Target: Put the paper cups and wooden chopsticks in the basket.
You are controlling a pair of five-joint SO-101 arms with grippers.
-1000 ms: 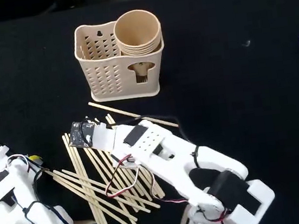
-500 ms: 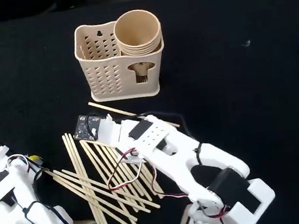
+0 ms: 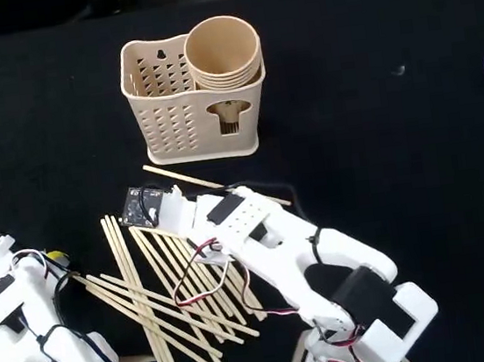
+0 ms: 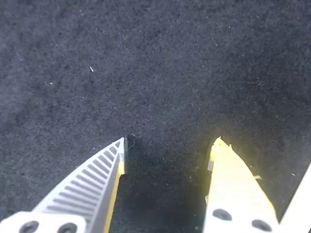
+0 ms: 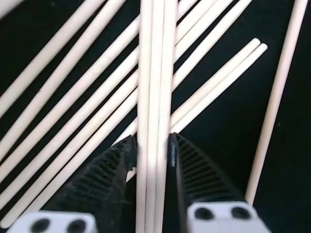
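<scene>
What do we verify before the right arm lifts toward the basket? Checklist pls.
1. Right claw closed on chopsticks: ok, a few sticks sit between its fingers.
2. Held sticks clear of the pile: cannot tell.
3. Basket has room: ok, the compartment beside the paper cups looks empty.
4. Left claw out of the way: ok, open over bare table.
5. All sticks collected: not ok, the pile lies on the table.
</scene>
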